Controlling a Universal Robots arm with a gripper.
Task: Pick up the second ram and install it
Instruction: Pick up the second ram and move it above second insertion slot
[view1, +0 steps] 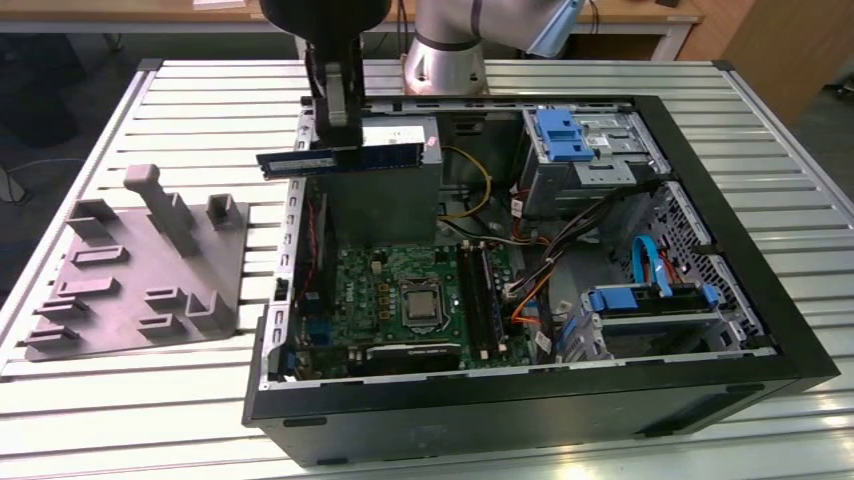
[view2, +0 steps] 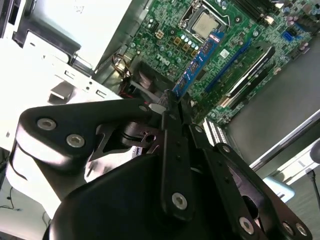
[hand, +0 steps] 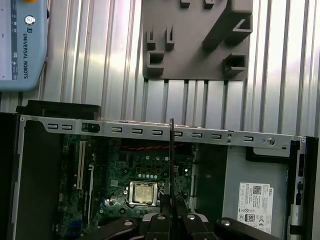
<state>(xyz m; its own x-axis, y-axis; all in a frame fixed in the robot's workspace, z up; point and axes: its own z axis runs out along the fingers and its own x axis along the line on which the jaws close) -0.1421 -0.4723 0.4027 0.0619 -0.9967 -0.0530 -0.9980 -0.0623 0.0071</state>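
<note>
Exterior view's left: grey plastic holder tray with upright posts (view1: 134, 290) on slatted metal table (view1: 120, 410). Upper centre-left of frame: black gripper (view1: 338, 140) clamped on thin dark blue-green memory stick (view1: 360, 158), held level in the air above open black computer case (view1: 534, 410). Green motherboard (view1: 387, 290) lies below.

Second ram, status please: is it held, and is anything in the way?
Gripper shut on second ram. Ram held level above open computer case, not in a slot. Nothing visible between it and motherboard.
</note>
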